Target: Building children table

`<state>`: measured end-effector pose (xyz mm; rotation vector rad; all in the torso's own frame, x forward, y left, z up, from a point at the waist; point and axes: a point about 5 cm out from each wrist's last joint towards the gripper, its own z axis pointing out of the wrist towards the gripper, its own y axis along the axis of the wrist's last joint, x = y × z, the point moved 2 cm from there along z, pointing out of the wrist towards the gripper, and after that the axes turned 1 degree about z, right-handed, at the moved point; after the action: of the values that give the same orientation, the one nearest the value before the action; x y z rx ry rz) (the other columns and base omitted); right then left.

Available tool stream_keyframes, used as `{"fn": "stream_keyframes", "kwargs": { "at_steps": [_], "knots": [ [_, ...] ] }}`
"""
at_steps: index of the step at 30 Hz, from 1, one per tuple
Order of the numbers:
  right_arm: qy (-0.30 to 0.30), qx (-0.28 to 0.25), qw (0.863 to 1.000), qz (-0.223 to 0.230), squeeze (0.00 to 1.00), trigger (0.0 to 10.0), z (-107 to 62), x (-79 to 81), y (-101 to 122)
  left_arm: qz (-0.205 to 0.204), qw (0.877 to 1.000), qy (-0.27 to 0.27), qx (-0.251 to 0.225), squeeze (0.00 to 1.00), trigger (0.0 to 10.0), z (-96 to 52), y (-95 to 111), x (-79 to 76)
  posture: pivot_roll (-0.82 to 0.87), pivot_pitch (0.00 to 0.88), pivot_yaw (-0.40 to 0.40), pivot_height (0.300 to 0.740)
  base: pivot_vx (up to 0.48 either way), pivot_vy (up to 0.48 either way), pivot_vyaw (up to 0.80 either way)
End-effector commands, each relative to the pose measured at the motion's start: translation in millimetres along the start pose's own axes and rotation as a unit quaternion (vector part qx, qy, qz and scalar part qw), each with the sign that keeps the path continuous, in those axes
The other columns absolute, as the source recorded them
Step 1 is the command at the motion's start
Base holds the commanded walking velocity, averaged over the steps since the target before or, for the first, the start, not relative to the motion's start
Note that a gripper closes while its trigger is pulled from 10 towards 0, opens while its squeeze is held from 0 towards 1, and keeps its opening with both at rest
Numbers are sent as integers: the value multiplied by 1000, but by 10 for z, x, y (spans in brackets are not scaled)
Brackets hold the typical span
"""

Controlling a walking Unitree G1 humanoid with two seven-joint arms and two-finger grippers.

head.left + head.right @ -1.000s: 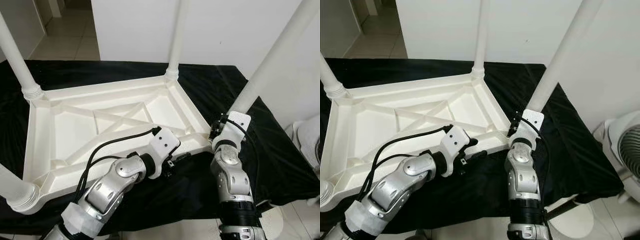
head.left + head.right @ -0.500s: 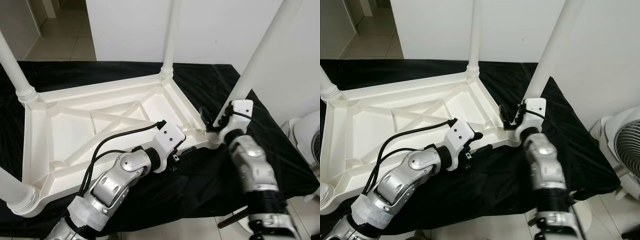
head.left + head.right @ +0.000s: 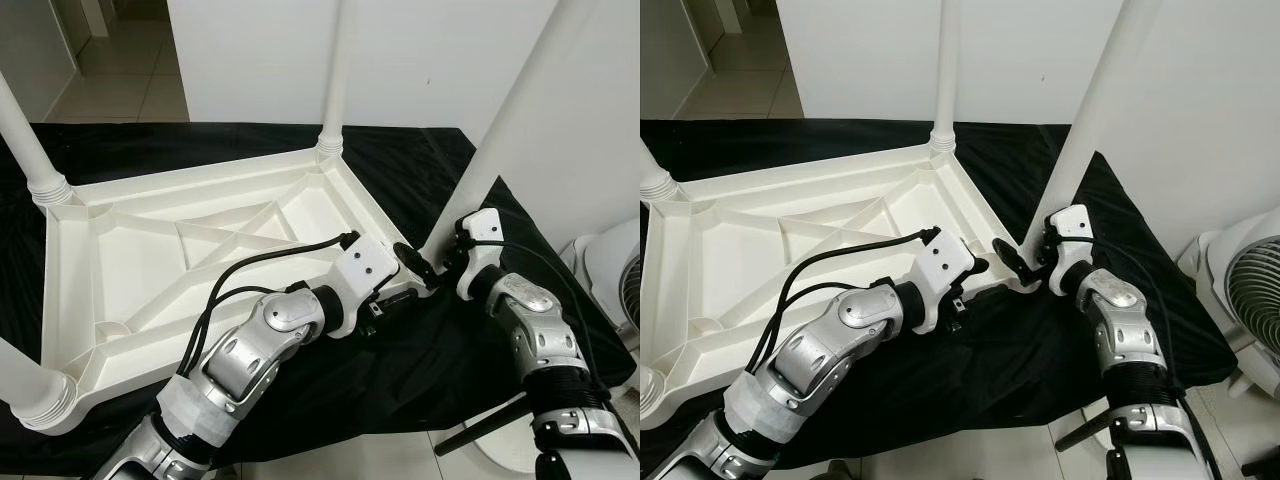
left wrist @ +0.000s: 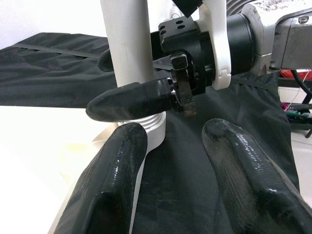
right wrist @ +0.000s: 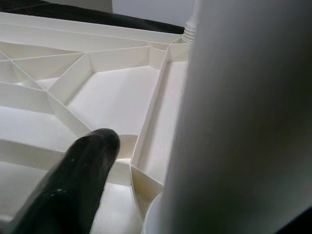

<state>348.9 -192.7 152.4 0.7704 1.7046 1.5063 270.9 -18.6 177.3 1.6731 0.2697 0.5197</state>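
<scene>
Black fingers (image 4: 129, 102) of the right gripper (image 3: 425, 268) are spread open around the foot of the near right leg (image 3: 500, 140), one finger in front of it and the other just peeking out behind, right where the leg is meeting its ribbed collar at the tabletop's corner. In the right wrist view one of those fingers (image 5: 73, 180) is hovering above the ribbed underside while the white leg is rising close beside it. The left gripper (image 3: 385, 303) is hovering just beside that same corner, its two fingers (image 4: 112, 180) spread apart and holding nothing, pointing across the cloth toward the right gripper. Both silver arms are reaching in from the near edge, the left one trailing a looping black cable (image 3: 250, 275) over the rim. The tabletop (image 3: 120, 270) is lying upside down, its white plastic underside showing diagonal ribs and shallow compartments, and it is resting on a black cloth (image 3: 420, 180) that is draping over the surface beneath. Three more legs are standing upright in the other corners: the far leg (image 3: 335, 70) against the white wall (image 3: 430, 50), the far left leg (image 3: 25, 140), and the near left leg (image 3: 20, 385), of which mostly the collar is visible. Off to the right, past the cloth's edge, a white fan (image 3: 1250, 300) is sitting on the pale floor (image 3: 110, 85).
</scene>
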Motion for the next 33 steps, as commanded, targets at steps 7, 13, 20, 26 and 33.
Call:
{"fn": "stream_keyframes", "kwargs": {
  "at_steps": [7, 13, 20, 26, 33],
  "knots": [
    [68, 6, 998, -10, 0, 0, 13, -5, -17, -2, 999, -46, 14, 0, 10000, 76, -36, -104, 84, 10, -49, 740, 0, 0, 0],
    [78, 9, 997, -10, 0, 0, -15, -6, -37, -2, 999, -49, 19, 0, 10000, 99, -61, -128, 75, 3, -52, 740, 0, 0, 0],
    [67, -13, 998, 15, 0, 10000, 16, 116, -62, -3, 999, -50, 15, 0, 10000, 125, -62, -131, 69, 0, -59, 740, 0, 0, 0],
    [4, -12, 1000, 21, 0, 10000, 81, 174, -95, -1, 999, -49, 14, 0, 10000, 121, -69, -127, 69, 0, -65, 740, 0, 0, 0],
    [-82, 4, 996, 34, 0, 10000, 147, 251, -122, 0, 999, -45, 15, 0, 10000, 100, -84, -100, 69, 0, -64, 740, 0, 0, 0]
  ]
}}
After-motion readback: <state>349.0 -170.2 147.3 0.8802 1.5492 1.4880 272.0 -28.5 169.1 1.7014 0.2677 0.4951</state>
